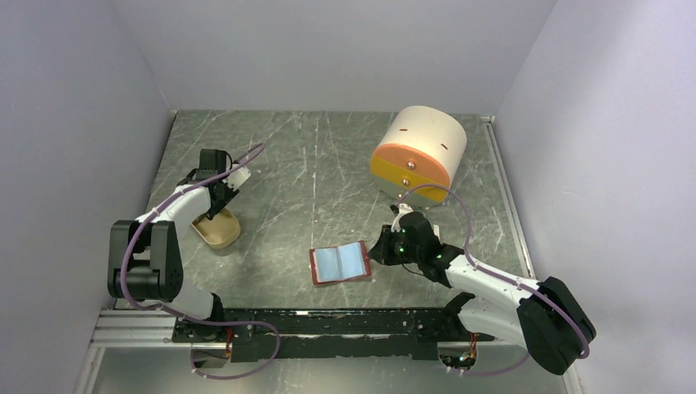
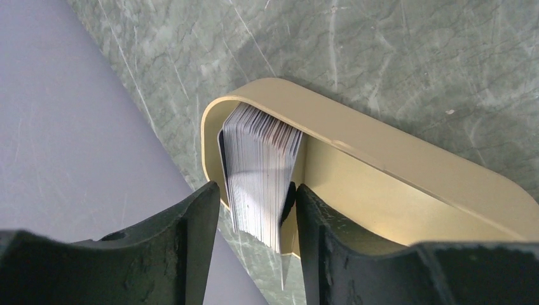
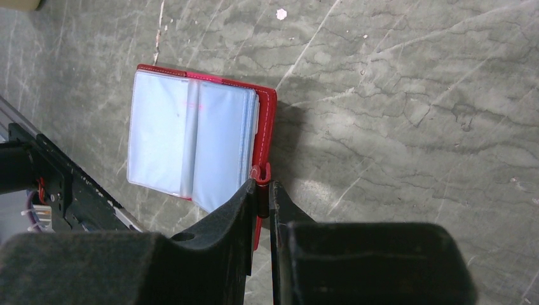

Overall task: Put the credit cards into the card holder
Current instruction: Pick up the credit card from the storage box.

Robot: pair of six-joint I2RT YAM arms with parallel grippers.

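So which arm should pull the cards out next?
Left. The left tool sits either side of the credit cards in the tray; the right tool is pinching the card holder.

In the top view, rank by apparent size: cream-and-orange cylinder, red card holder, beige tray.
1. cylinder, clearly largest.
2-3. card holder and tray look close; the left arm hides part of the tray, so no ranking.

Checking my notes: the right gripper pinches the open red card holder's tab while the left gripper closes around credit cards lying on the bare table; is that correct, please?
Not quite: the credit cards stand on edge inside the beige tray, as the left wrist view shows. The rest holds.
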